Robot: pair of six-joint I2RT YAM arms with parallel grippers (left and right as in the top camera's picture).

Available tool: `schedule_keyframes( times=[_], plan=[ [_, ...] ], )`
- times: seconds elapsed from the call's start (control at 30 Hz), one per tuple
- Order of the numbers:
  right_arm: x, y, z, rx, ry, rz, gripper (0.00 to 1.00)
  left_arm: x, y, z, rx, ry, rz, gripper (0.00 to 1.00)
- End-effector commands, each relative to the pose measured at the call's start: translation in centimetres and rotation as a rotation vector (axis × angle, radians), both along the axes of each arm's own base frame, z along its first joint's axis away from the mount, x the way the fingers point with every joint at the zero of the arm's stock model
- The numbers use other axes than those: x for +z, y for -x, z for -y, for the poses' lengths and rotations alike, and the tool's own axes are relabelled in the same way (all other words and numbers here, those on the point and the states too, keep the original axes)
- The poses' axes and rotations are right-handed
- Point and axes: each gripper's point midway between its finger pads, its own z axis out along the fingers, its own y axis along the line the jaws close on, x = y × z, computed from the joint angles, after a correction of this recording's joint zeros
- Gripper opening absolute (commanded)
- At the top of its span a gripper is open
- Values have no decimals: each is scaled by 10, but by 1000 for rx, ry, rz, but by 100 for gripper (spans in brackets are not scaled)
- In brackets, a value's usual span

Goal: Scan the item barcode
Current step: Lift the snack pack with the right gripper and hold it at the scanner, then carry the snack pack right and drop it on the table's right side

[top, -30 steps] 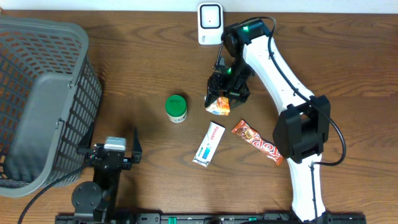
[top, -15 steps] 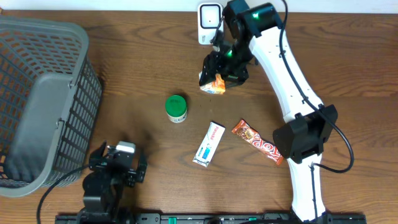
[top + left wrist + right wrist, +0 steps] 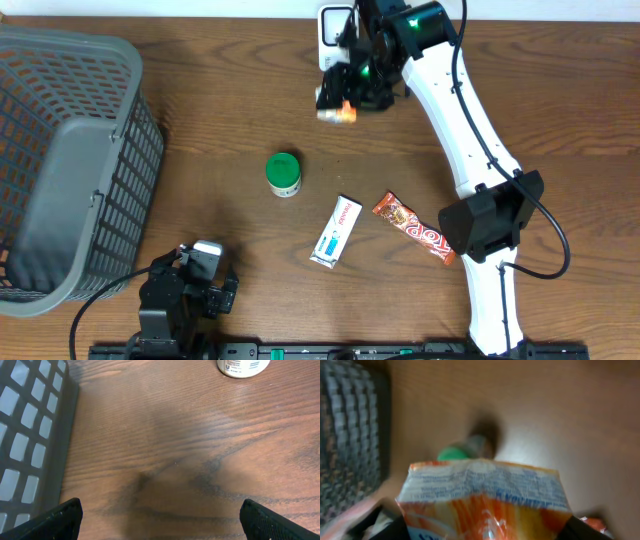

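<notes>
**Q:** Two grippers, so what is each one doing?

**A:** My right gripper (image 3: 352, 92) is pinching the snack packet (image 3: 336, 108), an orange-and-white pouch. My left gripper (image 3: 203, 277) hangs low at the near edge of the worktop (image 3: 220, 110) with its jaws spread wide and nothing between them.

**Q:** Where is the packet?

**A:** It is just in front of the white scanner (image 3: 337, 28) at the far edge. My right wrist camera is blurred, but the crimped top of the packet fills the lower part of its view.

**Q:** What else is lying about?

**A:** A green-lidded jar (image 3: 284, 174) stands mid-worktop. A white sachet (image 3: 336, 232) and a chocolate bar (image 3: 413, 228) lie nearer me, close together but apart. The grey basket (image 3: 60, 160) sits at the left, beside my left gripper.
</notes>
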Motion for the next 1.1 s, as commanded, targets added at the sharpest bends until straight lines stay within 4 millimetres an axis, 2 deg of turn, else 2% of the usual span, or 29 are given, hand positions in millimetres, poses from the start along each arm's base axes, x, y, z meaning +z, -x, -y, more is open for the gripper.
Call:
schedule_keyframes(
  times=[0.0,0.17,0.27,0.4,0.47,0.6,0.63,0.73,0.9,1.07],
  plan=[
    [13,-42,11,-36,100,233,61,-13,10,0,-1,0,-59,98],
    [47,-97,2,-18,92,545,64,-13,10,0,-1,0,-59,98],
    [60,-118,1,-41,99,655,63,-13,10,0,-1,0,-59,98],
    [65,-144,-9,-45,71,777,69,-13,10,0,-1,0,-59,98],
    [60,-157,-10,-59,88,825,70,-13,10,0,-1,0,-59,98],
    [32,-184,-2,-121,166,869,70,-13,10,0,-1,0,-59,98],
    [16,-194,-2,-114,196,888,70,-13,10,0,-1,0,-59,98],
    [-11,-209,-4,-87,239,921,69,-13,10,0,-1,0,-59,98],
    [-67,-223,-6,-85,266,902,66,-13,10,0,-1,0,-59,99],
    [-100,-237,-2,-116,304,925,64,-13,10,0,-1,0,-59,99]
  ],
)
